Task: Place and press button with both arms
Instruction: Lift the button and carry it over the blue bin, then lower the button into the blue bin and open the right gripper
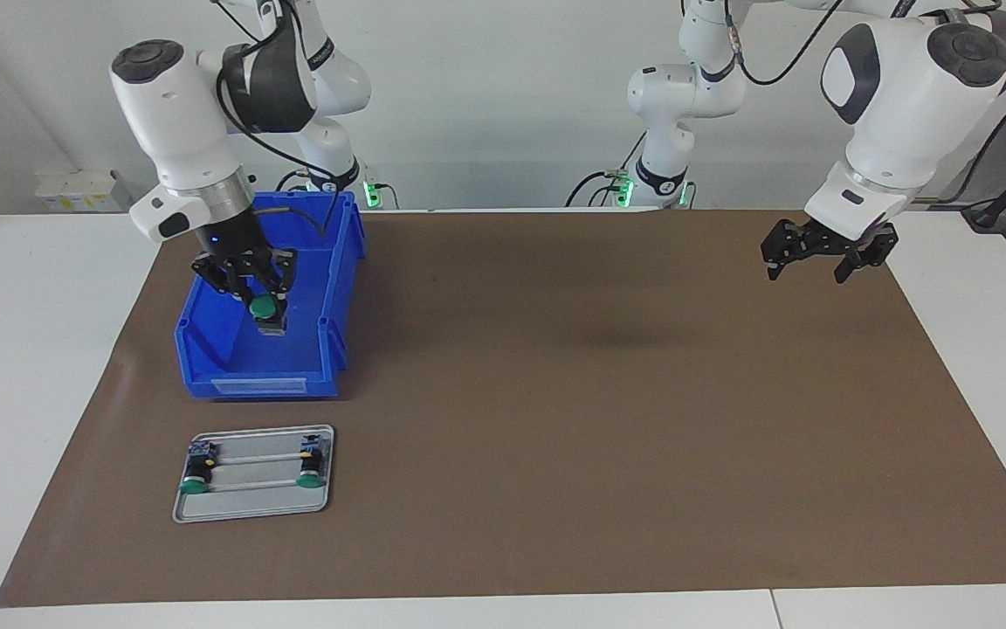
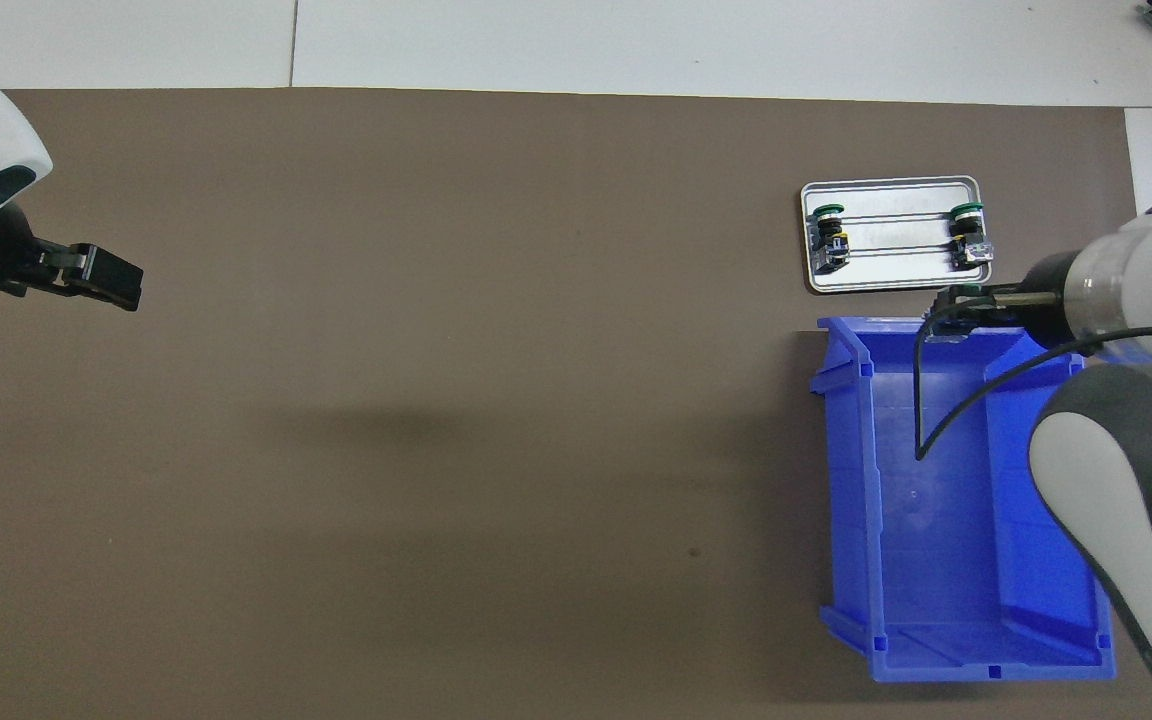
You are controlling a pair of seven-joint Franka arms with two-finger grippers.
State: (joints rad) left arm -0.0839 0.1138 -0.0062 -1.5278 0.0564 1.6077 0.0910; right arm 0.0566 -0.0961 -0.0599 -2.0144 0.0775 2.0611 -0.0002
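1. Two buttons lie on their sides in the small metal tray [image 1: 251,511], one at each end of its rails; the tray sits on the brown mat [image 1: 555,419] at about 6 o'clock from the blue bin [image 1: 333,262] in the facing view, farther from the robots than the bin.
2. One more, the button [image 1: 264,309] in play, hangs in the right gripper [image 1: 257,301], whose fingers are clamped on its black body, green cap turned toward the facing camera and base pointing down.
3. That gripper is up in the air over the open bin, so the button touches neither floor nor wall; my guess is it is held by the body to keep the cap free for pressing.
4. The left gripper [image 1: 826,255] waits over the mat at the left arm's end of the table, roughly 3 o'clock from the bin in the facing view, fingers spread apart and holding nothing, probably in reserve as the presser.
5. Setting down looks like the step in hand.
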